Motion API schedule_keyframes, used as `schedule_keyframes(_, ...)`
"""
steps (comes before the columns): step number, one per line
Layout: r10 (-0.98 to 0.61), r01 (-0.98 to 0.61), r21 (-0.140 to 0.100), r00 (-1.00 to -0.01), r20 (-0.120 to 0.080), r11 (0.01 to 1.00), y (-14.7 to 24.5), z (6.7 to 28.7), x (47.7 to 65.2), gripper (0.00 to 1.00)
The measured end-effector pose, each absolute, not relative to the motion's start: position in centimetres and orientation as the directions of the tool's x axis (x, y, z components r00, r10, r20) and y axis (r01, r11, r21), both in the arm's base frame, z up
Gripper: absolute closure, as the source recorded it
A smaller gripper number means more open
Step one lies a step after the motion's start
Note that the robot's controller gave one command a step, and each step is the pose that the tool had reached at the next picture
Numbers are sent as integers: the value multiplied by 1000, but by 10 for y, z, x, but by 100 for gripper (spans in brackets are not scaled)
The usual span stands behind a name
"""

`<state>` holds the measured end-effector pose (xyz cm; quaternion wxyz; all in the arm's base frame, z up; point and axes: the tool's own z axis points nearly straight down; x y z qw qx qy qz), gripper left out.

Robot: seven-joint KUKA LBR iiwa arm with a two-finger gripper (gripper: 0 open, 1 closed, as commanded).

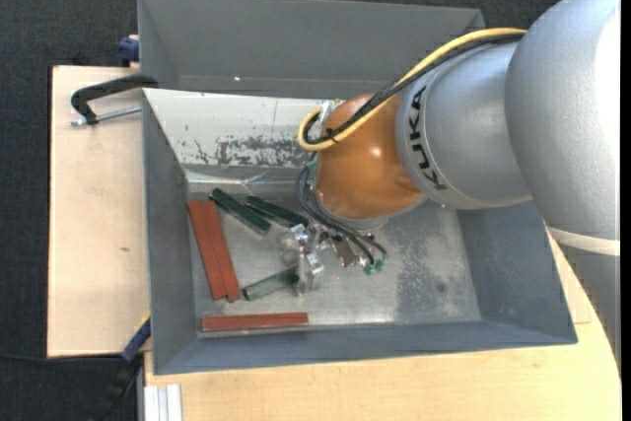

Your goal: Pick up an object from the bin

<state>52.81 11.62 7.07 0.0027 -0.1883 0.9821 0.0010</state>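
Nearest, flat along the near wall (394,338): a red bar (254,320), likely slid there and awkward to get at. Just beyond, a dark green stick (266,288), loose on the floor (434,281), its right end under the gripper (308,261). Low, almost at the floor, pointing straight down, probably so as to take that stick from above, where little crowds it. Open, closed or gripping: cannot tell. To the left, slanting red bars (213,249) side by side. Farther back, more green sticks (252,208). Over everything, the orange cover (360,171).
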Motion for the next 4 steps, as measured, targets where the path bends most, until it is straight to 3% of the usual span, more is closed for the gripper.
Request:
schedule_keyframes(1,-370,-370,1,-929,-6,929,116,71,528,100)
schedule_keyframes(2,-414,-414,0,-910,-6,910,113,196,532,100)
schedule_keyframes(3,-415,-415,0,-910,-6,910,113,196,532,100)
schedule_keyframes(4,-762,-762,-5,-648,-7,648,53,299,537,100)
